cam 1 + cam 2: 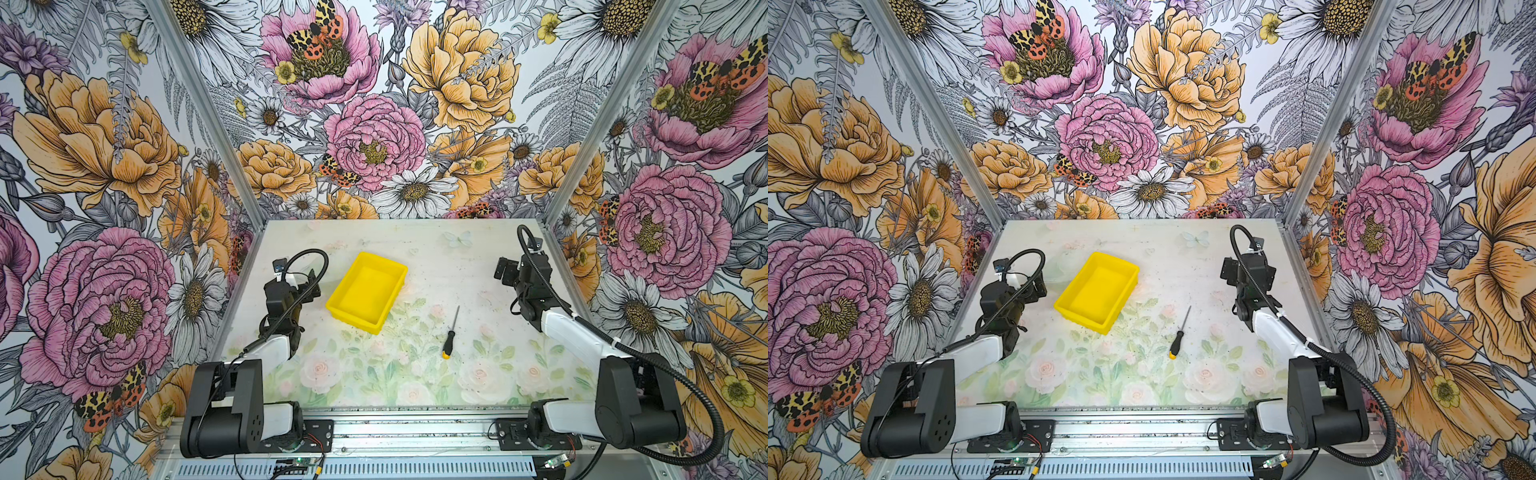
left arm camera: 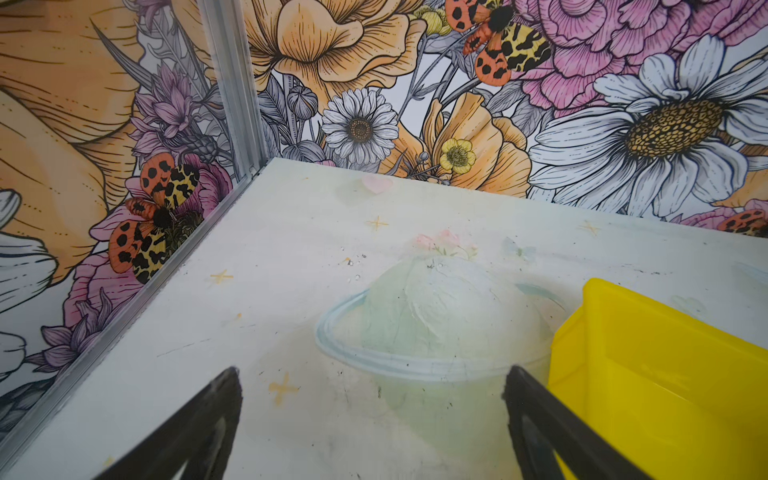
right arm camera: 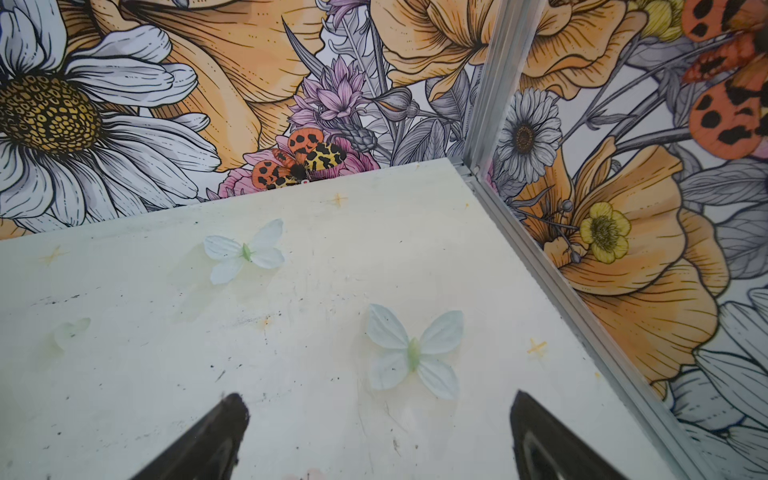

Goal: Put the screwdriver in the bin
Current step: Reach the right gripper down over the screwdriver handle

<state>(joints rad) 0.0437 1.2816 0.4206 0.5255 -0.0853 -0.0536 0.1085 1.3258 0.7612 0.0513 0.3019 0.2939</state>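
Observation:
The screwdriver (image 1: 451,334) (image 1: 1179,334) lies flat on the table in both top views, black handle and yellow cap toward the front, thin shaft pointing back. The yellow bin (image 1: 353,321) (image 1: 1080,321) sits up and to its left, set at an angle, with nothing in it. My left gripper (image 1: 308,286) (image 2: 372,372) hovers open just left of the bin, whose near wall (image 2: 648,374) shows beside one finger. My right gripper (image 1: 504,272) (image 3: 378,395) is open over bare table at the right, well behind the screwdriver. Neither wrist view shows the screwdriver.
Floral walls with aluminium posts (image 1: 249,208) (image 1: 552,208) close in the table on the left, right and back. A metal rail (image 1: 415,432) with both arm bases runs along the front edge. Butterflies and flowers are printed flat on the tabletop (image 3: 413,353).

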